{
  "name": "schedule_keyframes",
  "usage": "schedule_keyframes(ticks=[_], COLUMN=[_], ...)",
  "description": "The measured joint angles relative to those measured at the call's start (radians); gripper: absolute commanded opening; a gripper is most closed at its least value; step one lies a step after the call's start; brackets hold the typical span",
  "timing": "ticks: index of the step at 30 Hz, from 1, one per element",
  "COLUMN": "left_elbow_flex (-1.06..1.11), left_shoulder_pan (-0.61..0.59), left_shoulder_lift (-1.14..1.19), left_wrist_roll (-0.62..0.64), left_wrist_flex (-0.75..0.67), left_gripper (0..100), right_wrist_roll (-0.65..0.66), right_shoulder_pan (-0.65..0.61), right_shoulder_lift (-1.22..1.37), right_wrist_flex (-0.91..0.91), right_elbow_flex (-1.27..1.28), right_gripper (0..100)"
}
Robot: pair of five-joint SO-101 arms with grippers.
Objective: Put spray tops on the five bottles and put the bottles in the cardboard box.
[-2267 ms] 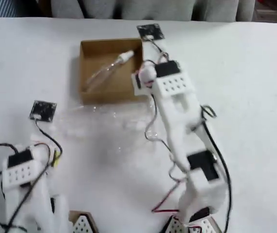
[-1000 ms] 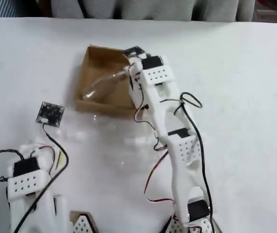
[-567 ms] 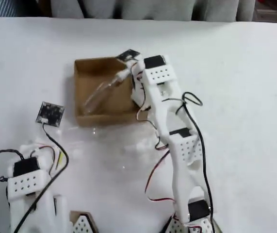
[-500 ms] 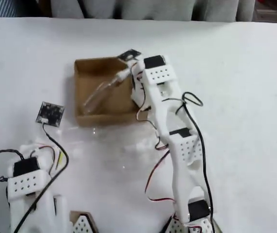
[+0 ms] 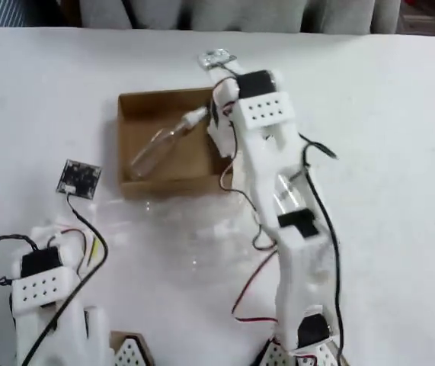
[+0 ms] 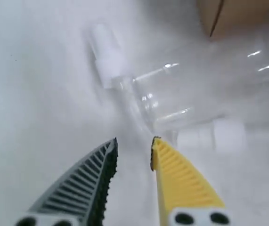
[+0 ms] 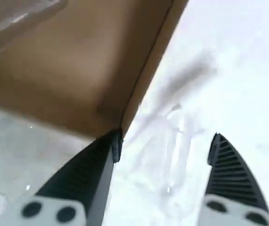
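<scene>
Bright, even light floods the white table (image 5: 400, 114), and shadows on it are faint and soft. The walls of the cardboard box (image 5: 123, 137) shade its floor slightly. Small glints sparkle on the clear bottle (image 6: 139, 101) in the left wrist view.

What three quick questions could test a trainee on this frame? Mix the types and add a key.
1. True or false: the bottle inside the cardboard box stands upright.
2. Pick one: the right pincer is A) shut on a bottle, B) open, C) shut and empty.
3. Fill in: the capped bottle ahead of the left pincer lies on the ___.

Key: 1 false, it lies on its side; 2 B; 3 table.
</scene>
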Motion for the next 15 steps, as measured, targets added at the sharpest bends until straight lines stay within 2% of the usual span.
schedule_keyframes(ticks=[7,11,15], left_elbow_flex=[0.000,-0.015,-0.120], left_shoulder_pan=[0.003,0.052,0.098], left_shoulder_lift=[0.000,0.000,0.000], left_wrist_roll=[0.000,0.028,0.038], left_wrist_flex=[-0.020,-0.011,0.069], left_gripper=[13,13,13], right_wrist_roll=[0.000,0.000,0.000], right_shoulder_pan=[0.066,0.180,0.295], right_shoulder_lift=[-0.402,-0.597,-0.746], right_wrist_flex=[0.000,-0.081,-0.226], right_elbow_flex=[0.431,0.712,1.020], right_gripper=[1.8,1.7,1.7])
